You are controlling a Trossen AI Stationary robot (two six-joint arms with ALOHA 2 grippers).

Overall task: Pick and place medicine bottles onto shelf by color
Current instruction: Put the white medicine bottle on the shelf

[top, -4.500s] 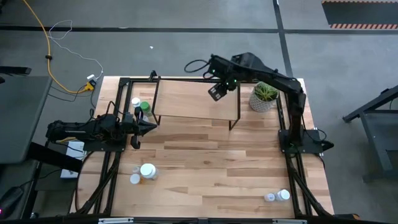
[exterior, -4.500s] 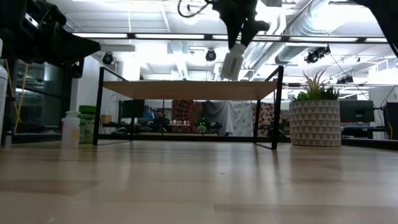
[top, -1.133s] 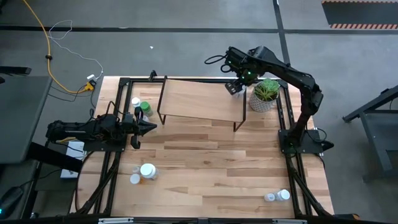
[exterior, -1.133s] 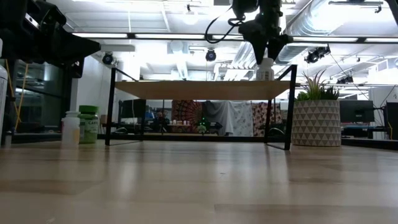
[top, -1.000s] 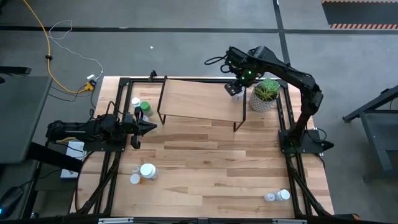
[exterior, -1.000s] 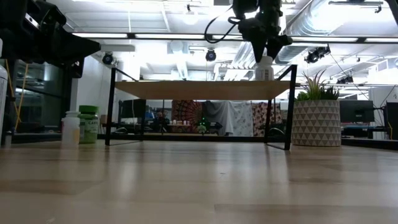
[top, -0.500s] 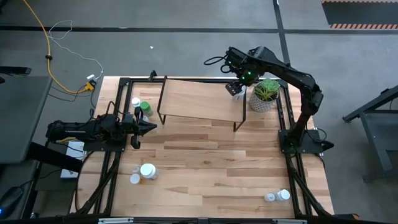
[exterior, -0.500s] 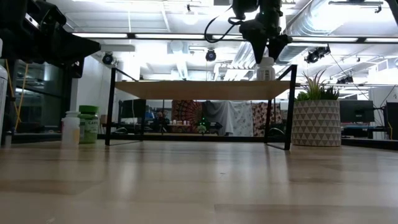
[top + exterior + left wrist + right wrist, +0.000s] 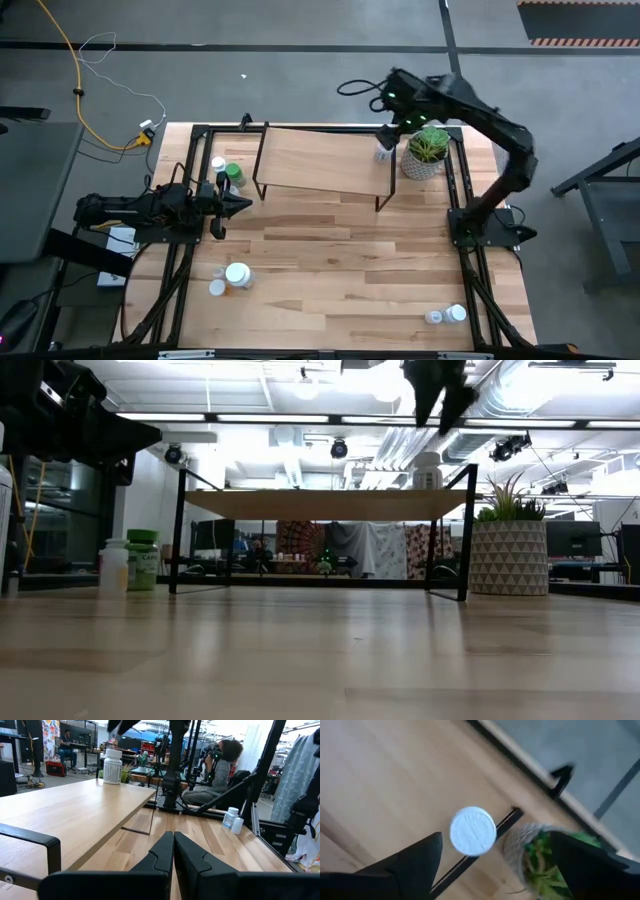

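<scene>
White bottle (image 9: 427,470) is shown upright on the shelf (image 9: 320,160) corner, below the spread right gripper (image 9: 441,412) fingers, untouched; left gripper (image 9: 173,851) fingers are pressed together.

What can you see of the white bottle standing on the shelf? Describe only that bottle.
The white bottle is small and round, apparently plastic, with a ribbed white cap. It stands upright at the shelf's far corner nearest the potted plant, resting on the light-wood top. Nothing grips it: the right gripper hangs open just above it.
</scene>
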